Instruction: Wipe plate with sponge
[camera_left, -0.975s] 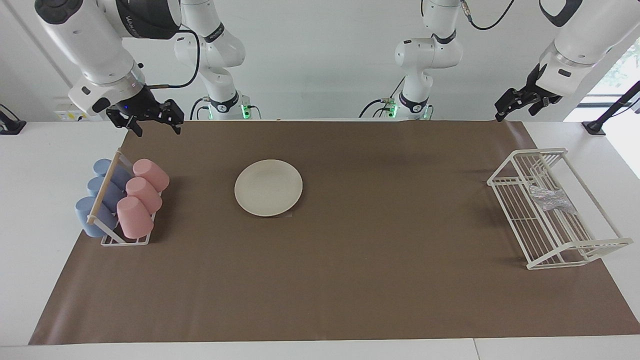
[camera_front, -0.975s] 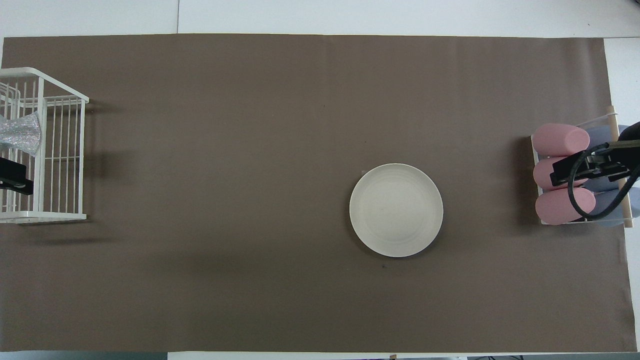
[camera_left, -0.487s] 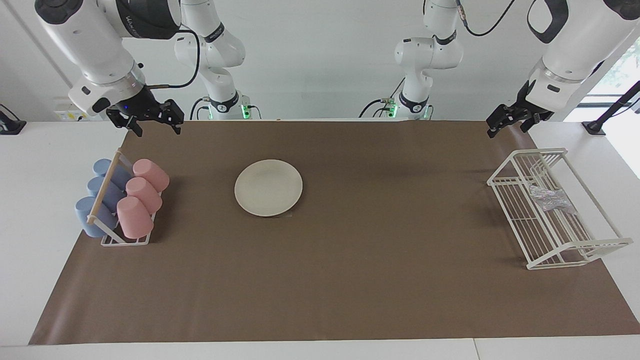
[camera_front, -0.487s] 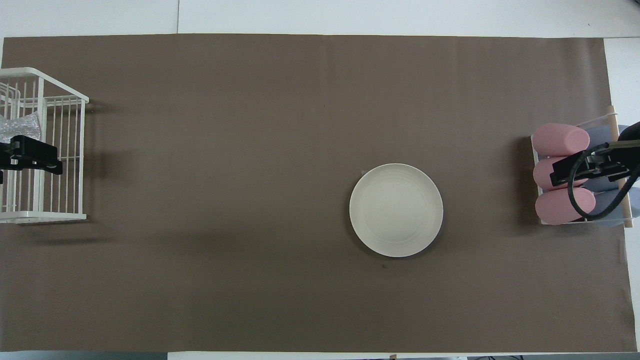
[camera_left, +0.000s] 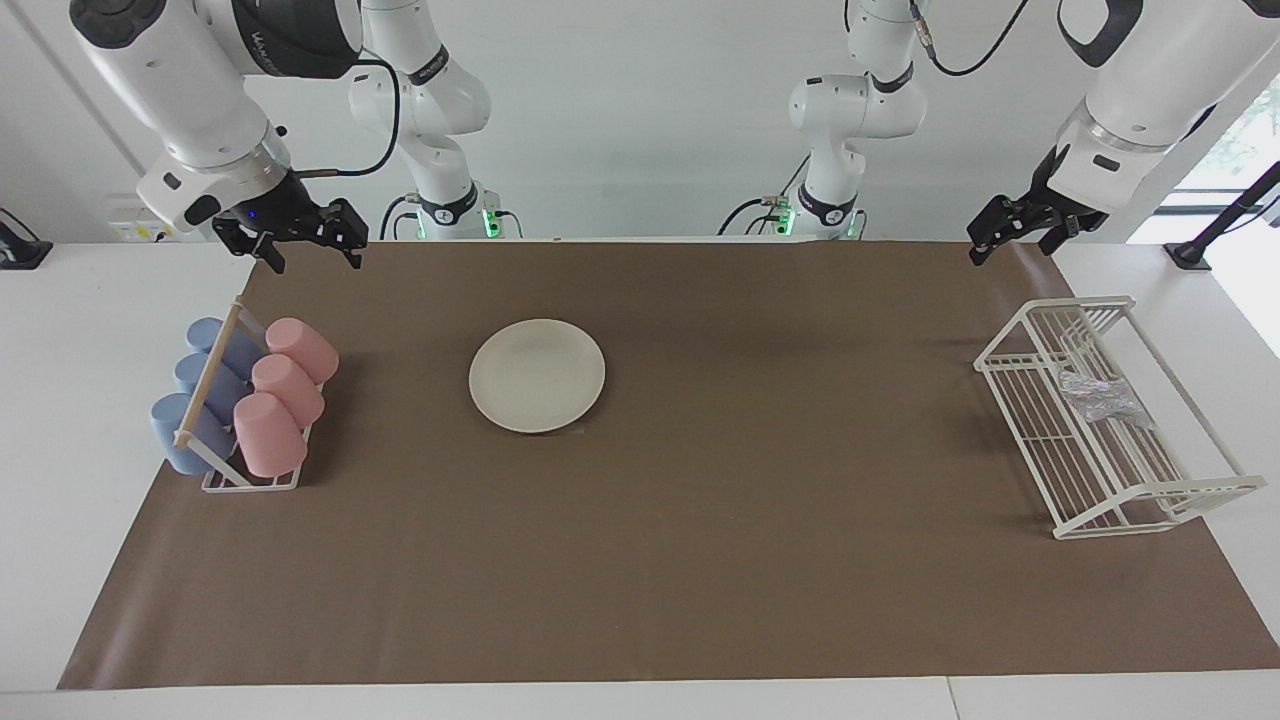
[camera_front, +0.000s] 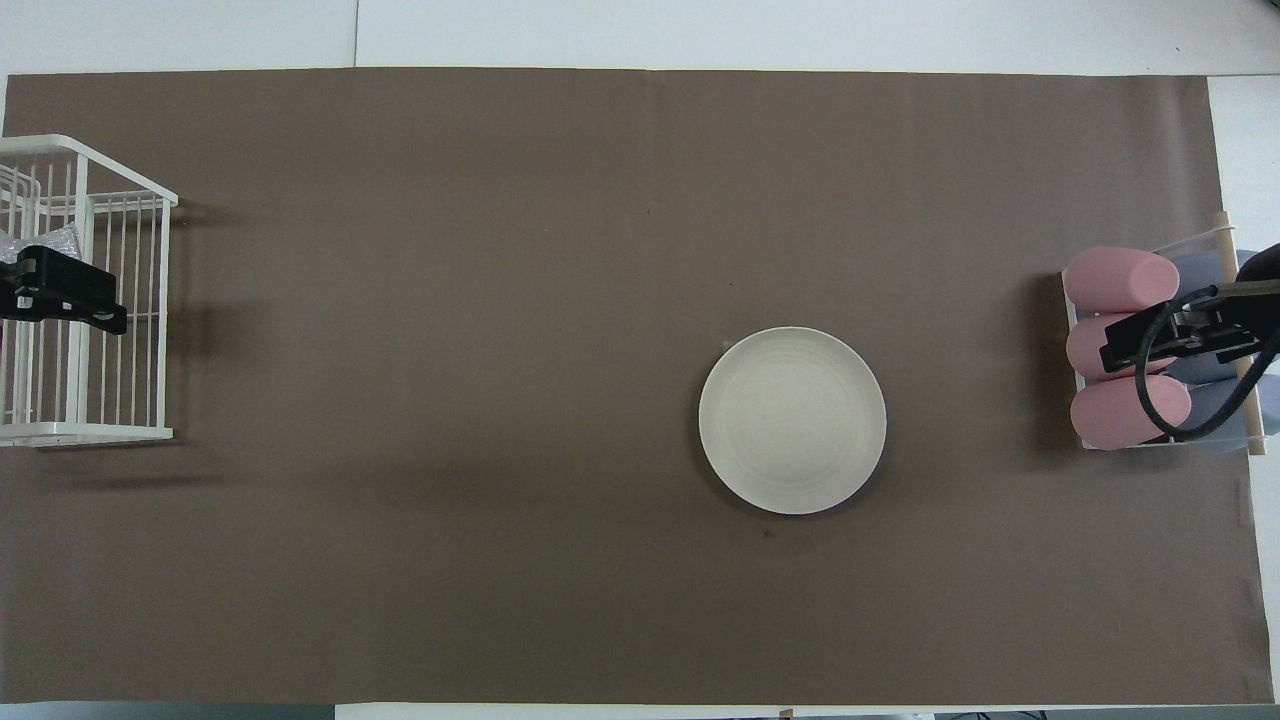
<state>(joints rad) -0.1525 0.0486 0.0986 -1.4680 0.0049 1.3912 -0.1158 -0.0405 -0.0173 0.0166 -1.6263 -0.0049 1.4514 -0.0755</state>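
A brown paper-like mat covers most of the white tabletop. The plate, round, flat and cream-white with a shallow rim, lies on the mat toward the right arm's end, with bare mat all around it. The sponge, a small silvery, glittery mesh wad, lies inside a white wire rack at the left arm's end of the tabletop, well apart from the plate; the rack's thin bars stand around it on the sides.

At the right arm's end a small wire cup rack with a wooden rod holds three pink cups and three blue cups, all smooth cylinders lying tilted on their sides.

The left hand hangs in the air over the mat's edge near the wire rack, its fingers released and holding nothing. From overhead it covers part of the sponge without touching it. The right hand hovers above the cup rack, also spread and empty; a black cable loops from it.

Lettering on the right arm's dark joint cover is too small to read.
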